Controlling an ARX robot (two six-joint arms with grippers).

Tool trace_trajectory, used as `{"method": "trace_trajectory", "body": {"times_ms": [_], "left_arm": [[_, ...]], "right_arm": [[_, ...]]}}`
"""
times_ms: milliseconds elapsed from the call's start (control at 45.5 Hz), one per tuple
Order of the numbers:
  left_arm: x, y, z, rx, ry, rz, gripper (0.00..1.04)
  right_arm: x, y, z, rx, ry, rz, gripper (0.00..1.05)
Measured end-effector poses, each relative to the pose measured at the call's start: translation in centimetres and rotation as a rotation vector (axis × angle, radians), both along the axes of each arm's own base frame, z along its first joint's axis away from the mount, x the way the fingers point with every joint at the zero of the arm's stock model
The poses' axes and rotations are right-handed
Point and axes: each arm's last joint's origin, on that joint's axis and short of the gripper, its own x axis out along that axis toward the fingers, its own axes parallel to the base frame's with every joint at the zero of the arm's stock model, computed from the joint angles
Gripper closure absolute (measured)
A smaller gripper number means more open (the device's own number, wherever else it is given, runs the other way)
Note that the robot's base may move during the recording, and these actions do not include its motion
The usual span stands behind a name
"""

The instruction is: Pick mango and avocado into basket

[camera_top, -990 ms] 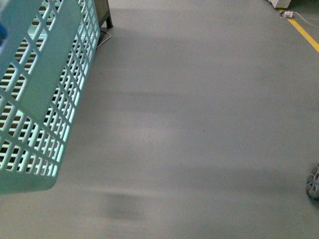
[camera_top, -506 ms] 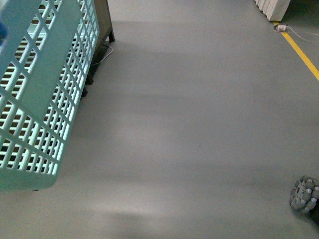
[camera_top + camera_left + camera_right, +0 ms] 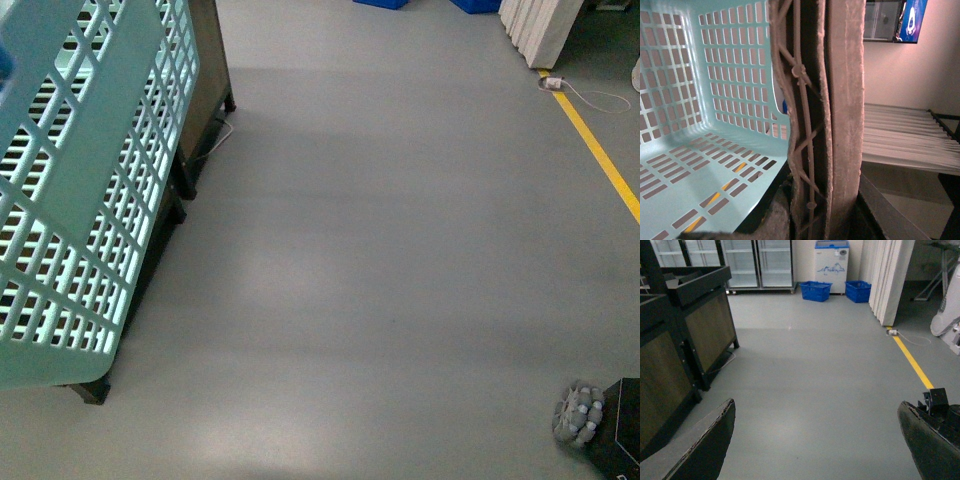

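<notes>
At the left edge of the front view, you have the basket (image 3: pixel 90 200) hanging tilted above the grey floor (image 3: pixel 400 250), just in front of a dark wooden display stand (image 3: pixel 205 90). Your left gripper (image 3: pixel 812 165) is clamped on the basket's brown handles (image 3: pixel 802 130), which have moulded criss-cross ribs. The teal slotted inside of the basket fills the left part of that wrist view. Your right gripper (image 3: pixel 815 450) stands wide apart with nothing in it, pointed over bare floor toward two blue baskets (image 3: pixel 816 291) and a yellow floor line (image 3: pixel 912 362). A grey roller wheel (image 3: pixel 578 415) sits low on the right of the front view.
</notes>
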Motion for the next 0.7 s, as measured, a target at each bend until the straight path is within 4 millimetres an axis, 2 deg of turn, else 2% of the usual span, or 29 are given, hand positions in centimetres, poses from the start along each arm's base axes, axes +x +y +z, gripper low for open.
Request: {"method": "trace_trajectory", "body": {"times_ms": [704], "left_arm": [[-0.01,0.0,0.02,0.0,-0.001,0.0,0.84]], "right_arm": [[0.0,0.0,0.0,0.0,0.0,0.0,0.09]]}}
